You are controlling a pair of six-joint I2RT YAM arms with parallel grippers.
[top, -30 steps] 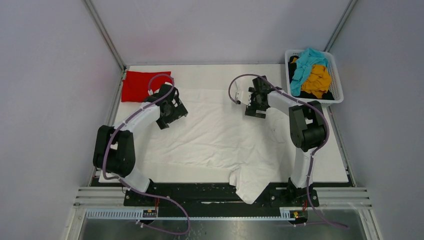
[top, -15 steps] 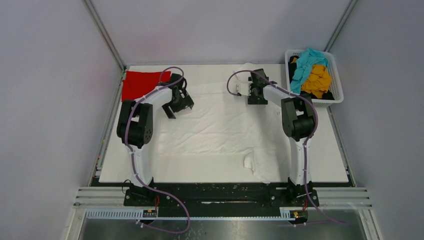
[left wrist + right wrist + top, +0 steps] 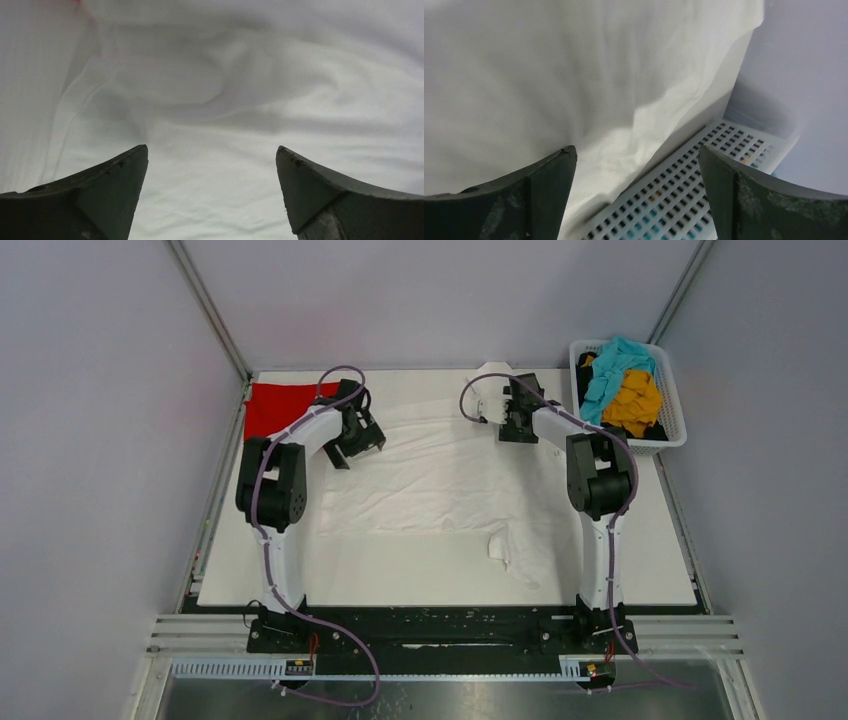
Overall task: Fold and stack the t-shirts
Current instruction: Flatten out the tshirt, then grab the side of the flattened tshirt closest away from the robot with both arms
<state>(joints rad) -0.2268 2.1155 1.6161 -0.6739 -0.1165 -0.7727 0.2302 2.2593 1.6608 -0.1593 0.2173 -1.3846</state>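
Note:
A large white t-shirt [image 3: 440, 480] lies spread and wrinkled across the middle of the table, with a bunched part at its near right [image 3: 525, 555]. A red t-shirt [image 3: 268, 408] lies folded at the back left. My left gripper [image 3: 364, 436] is open just above the white shirt's back left part; the left wrist view shows its jaws [image 3: 212, 150] wide apart over white cloth [image 3: 225, 100]. My right gripper [image 3: 513, 408] is open at the shirt's back right edge; its jaws [image 3: 636, 148] are empty over white cloth [image 3: 549, 65].
A white lattice basket [image 3: 674, 400] stands at the back right and holds teal [image 3: 612, 365], mustard-yellow [image 3: 636, 400] and black [image 3: 660, 428] shirts. Its wall shows in the right wrist view [image 3: 684, 200]. Grey walls close in the table.
Both arms have stretched toward the back of the table. The white shirt has slid back with them, and its part that hung over the front edge now lies on the table.

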